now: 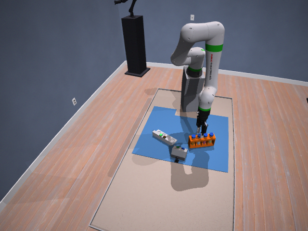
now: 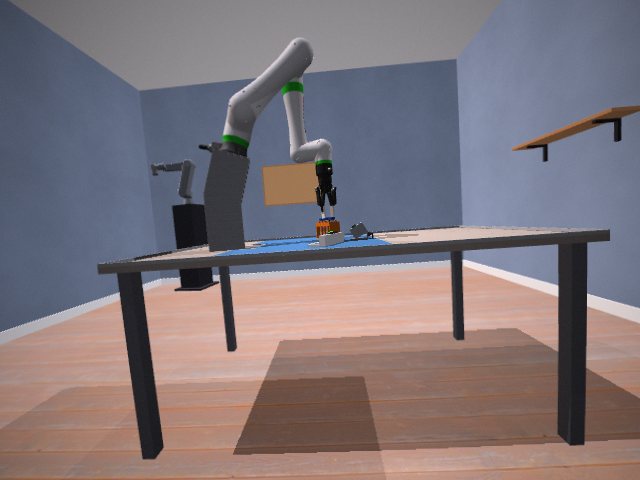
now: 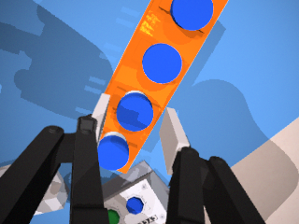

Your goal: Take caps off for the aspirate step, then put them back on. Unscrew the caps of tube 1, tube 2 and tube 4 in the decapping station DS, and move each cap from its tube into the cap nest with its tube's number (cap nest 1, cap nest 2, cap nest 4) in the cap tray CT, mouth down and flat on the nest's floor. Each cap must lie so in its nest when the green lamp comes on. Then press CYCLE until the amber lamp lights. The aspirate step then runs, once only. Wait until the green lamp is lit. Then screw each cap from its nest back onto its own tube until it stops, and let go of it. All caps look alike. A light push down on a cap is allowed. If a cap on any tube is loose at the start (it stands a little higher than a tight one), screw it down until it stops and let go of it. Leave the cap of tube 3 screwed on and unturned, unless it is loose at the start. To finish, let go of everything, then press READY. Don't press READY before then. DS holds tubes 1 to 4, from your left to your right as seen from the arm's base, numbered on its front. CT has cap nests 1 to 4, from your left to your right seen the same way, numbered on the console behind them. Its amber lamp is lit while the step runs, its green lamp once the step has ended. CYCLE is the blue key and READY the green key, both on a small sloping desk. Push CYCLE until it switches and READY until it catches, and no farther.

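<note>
The orange decapping station (image 1: 201,140) stands on the blue mat with four tubes, each with a blue cap on it. My gripper (image 1: 200,133) hangs straight down over the second cap from the left (image 1: 199,135) in the top view. In the wrist view my gripper (image 3: 135,114) is partly open, with one pad on each side of that cap (image 3: 135,112). I cannot tell whether the pads touch it. The white cap tray (image 1: 164,137) shows a lit green lamp (image 1: 160,134), and I see no blue caps in its nests. The rack also shows in the exterior view (image 2: 327,226).
The small grey sloping desk (image 1: 179,152) sits just left of the rack's end, with the blue key (image 3: 135,204) and the green key (image 3: 112,216) on it. The arm's grey pedestal (image 1: 191,92) stands behind the mat. A black stand (image 1: 134,44) is on the floor, off the table.
</note>
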